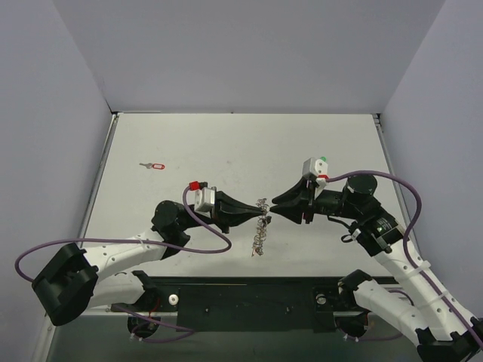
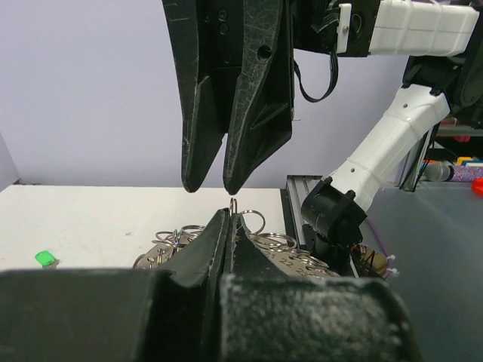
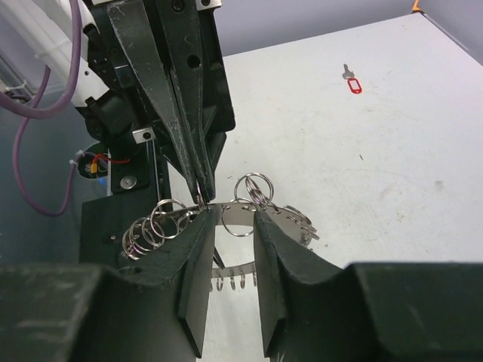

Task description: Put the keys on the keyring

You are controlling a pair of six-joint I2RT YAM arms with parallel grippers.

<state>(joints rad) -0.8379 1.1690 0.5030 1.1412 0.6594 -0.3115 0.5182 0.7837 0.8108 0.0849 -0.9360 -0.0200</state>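
Note:
The keyring [image 1: 259,235] is a silvery metal band strung with many small split rings, hanging between the two grippers above the table. My left gripper [image 1: 263,213] is shut on a small ring at the keyring's top edge, seen in the left wrist view [image 2: 232,215]. My right gripper [image 1: 275,209] faces it tip to tip and is open; in the right wrist view [image 3: 234,219] the keyring [image 3: 256,192] crosses just beyond the gap. A key with a red head [image 1: 155,165] lies alone on the table at the far left and also shows in the right wrist view [image 3: 353,83].
A small green piece [image 2: 46,258] lies on the white table, seen low left in the left wrist view. Grey walls enclose the table on three sides. The black base rail [image 1: 249,294] runs along the near edge.

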